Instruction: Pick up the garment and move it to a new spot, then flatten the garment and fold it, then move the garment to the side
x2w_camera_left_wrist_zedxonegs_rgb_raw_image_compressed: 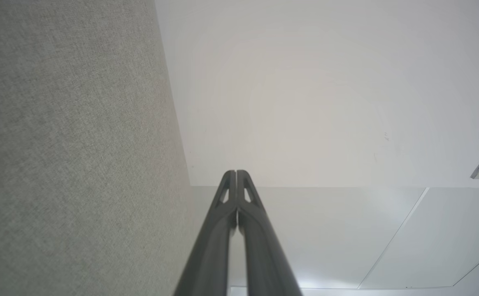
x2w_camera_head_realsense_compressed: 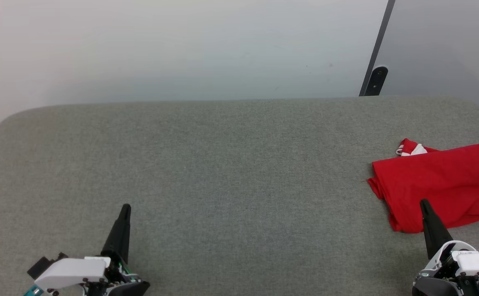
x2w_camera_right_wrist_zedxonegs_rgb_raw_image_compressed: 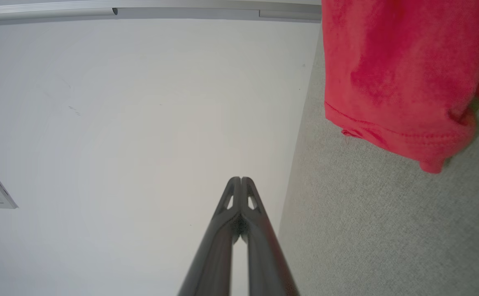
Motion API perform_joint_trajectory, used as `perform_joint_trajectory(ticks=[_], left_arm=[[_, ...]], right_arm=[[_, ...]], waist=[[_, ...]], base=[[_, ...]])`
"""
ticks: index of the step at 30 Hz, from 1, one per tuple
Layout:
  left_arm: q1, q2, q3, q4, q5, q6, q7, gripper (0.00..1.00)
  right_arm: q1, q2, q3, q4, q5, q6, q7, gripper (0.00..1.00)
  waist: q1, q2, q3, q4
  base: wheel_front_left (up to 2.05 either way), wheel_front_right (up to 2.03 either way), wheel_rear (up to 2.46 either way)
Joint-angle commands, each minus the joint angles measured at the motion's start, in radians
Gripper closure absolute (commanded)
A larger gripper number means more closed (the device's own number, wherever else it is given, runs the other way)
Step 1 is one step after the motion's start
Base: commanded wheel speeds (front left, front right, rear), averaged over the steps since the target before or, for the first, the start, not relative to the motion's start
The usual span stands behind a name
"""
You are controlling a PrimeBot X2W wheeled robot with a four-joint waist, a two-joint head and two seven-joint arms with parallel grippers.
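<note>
- Red cloth, the garment (x2w_camera_head_realsense_compressed: 437, 185), lies as a compact folded block at the right edge of the table (x2w_camera_head_realsense_compressed: 239, 164). Part of it runs past the right border of the head view.
- Its plain red side faces up. A scrap of white trim (x2w_camera_head_realsense_compressed: 412, 149) peeks out at the corner toward the table's back, and no lettering shows.
- In the right wrist view the garment (x2w_camera_right_wrist_zedxonegs_rgb_raw_image_compressed: 396, 74) shows a stitched hem with more fabric bunched under it, which suggests more than one layer.
- The left gripper (x2w_camera_head_realsense_compressed: 126, 207) sits near the table's front edge on the left, well apart from the garment. Its fingers are pressed together with nothing between them, as the left wrist view confirms (x2w_camera_left_wrist_zedxonegs_rgb_raw_image_compressed: 236, 172).
- The right gripper (x2w_camera_head_realsense_compressed: 424, 202) sits near the table's front edge on the right, also closed and empty. In the head view its tip overlaps the garment's near edge. In its own wrist view (x2w_camera_right_wrist_zedxonegs_rgb_raw_image_compressed: 241, 179) the cloth lies off to one side of the fingers, not between them. Whether the tip touches the fabric cannot be told.
- Judged from this, picking up, flattening and folding are done, and the move to the side looks done as well.
- Little seems left. The fold is slightly rumpled along the edge facing the table's middle, but no further step looks needed.
</note>
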Motion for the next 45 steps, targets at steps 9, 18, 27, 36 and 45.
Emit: perform_joint_trajectory(ticks=[9, 18, 27, 36, 45], left_arm=[[-0.011, -0.001, 0.002, 0.001, -0.003, -0.006, 0.002, 1.00], [-0.011, -0.001, 0.002, 0.001, -0.003, -0.006, 0.001, 1.00], [-0.011, -0.001, 0.002, 0.001, -0.003, -0.006, 0.001, 1.00], [-0.011, -0.001, 0.001, 0.001, -0.003, -0.006, 0.001, 1.00], [-0.011, -0.001, 0.002, 0.001, -0.003, -0.006, 0.001, 1.00]], right_arm=[[-0.003, 0.003, 0.001, 0.000, 0.004, -0.001, -0.002, 1.00], [-0.003, 0.003, 0.001, 0.000, 0.004, -0.001, -0.002, 1.00], [-0.003, 0.003, 0.001, 0.000, 0.004, -0.001, -0.002, 1.00], [-0.003, 0.003, 0.001, 0.000, 0.004, -0.001, -0.002, 1.00], [-0.003, 0.003, 0.001, 0.000, 0.004, -0.001, -0.002, 1.00]], waist=[[0.0000, 0.0000, 0.000, 0.000], [0.0000, 0.0000, 0.000, 0.000], [0.0000, 0.0000, 0.000, 0.000], [0.0000, 0.0000, 0.000, 0.000], [0.0000, 0.0000, 0.000, 0.000]], base=[[0.00, 0.00, 0.00], [0.00, 0.00, 0.00], [0.00, 0.00, 0.00], [0.00, 0.00, 0.00], [0.00, 0.00, 0.00]])
